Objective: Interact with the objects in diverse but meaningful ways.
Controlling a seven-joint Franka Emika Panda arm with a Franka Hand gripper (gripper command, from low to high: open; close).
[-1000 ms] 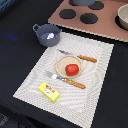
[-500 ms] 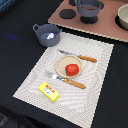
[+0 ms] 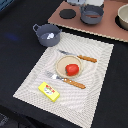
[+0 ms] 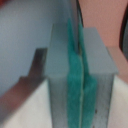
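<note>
Though blurred, tool [image 4: 80,95] pads partly open.

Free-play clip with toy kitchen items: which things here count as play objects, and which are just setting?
Play objects: tomato on plate; yellow box; grey pot; saucepan; fork; knife.

Setting: placemat; stove board; black table.

Toy kitchen: stove [image 3: 90,22]; placemat [image 3: 35,85]
</note>
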